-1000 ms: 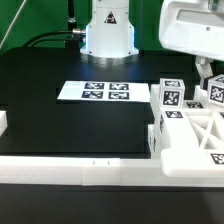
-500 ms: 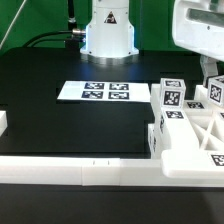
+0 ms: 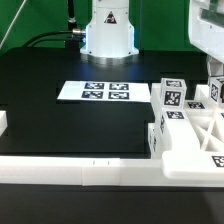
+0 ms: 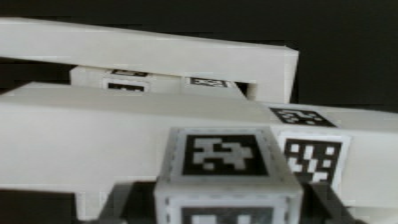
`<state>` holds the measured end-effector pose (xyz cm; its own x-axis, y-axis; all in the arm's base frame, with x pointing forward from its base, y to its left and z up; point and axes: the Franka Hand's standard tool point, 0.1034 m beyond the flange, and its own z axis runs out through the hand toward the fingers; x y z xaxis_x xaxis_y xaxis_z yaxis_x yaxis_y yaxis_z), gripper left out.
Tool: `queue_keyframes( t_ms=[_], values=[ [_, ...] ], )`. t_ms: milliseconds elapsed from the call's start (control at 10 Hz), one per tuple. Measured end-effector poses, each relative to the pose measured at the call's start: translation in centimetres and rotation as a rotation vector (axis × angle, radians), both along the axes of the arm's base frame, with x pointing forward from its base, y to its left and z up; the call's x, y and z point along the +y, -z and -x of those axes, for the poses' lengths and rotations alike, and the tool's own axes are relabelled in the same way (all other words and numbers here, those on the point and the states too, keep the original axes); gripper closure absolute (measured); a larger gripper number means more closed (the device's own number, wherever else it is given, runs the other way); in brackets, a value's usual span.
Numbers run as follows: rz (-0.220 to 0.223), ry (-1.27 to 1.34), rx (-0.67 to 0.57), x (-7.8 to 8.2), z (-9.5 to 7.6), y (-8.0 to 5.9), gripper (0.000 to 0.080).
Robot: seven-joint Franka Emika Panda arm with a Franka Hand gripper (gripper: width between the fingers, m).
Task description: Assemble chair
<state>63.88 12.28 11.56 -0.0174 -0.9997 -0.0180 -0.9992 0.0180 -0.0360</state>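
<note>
- A long white border rail (image 3: pixel 75 171) runs across the lower edge of the exterior view, lying on the black counter (image 3: pixel 60 125)
- Just behind the rail, at lower right, sits the chair (image 3: pixel 190 135): white blocky plastic pieces grouped together, with an X-braced frame facing the camera and square black-and-white tags on several faces
- Upright tagged blocks of the chair rise at the back of the group, at middle right
- A small white block (image 3: pixel 3 122) shows at the left edge, well apart from the chair
- Further back, centre frame, the marker board (image 3: pixel 94 91) lies flat on the counter with its printed tags
- The hand (image 3: pixel 214 72) comes down at the upper right edge, just over the chair's rear blocks; it is mostly cut off there
- In the wrist view, a tagged chair block (image 4: pixel 228 180) sits between the two dark fingers (image 4: pixel 111 205), which pinch it
- Beyond that block, white chair bars fill the wrist view
- At the back, top centre, stands the robot's white base (image 3: pixel 107 30)
</note>
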Motion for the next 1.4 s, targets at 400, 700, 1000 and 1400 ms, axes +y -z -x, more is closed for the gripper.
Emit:
queue_keyframes(
  t_ms=[400, 700, 1000, 1400],
  values=[
    [-0.009, 0.010, 0.000, 0.32, 0.21, 0.18, 0.0519],
    [-0.005, -0.108, -0.004, 0.15, 0.12, 0.11, 0.0190],
    [0.004, -0.344, -0.008, 0.19, 0.14, 0.16, 0.0151],
    [0.009, -0.748, 0.022, -0.33, -0.14, 0.18, 0.0151]
  ],
)
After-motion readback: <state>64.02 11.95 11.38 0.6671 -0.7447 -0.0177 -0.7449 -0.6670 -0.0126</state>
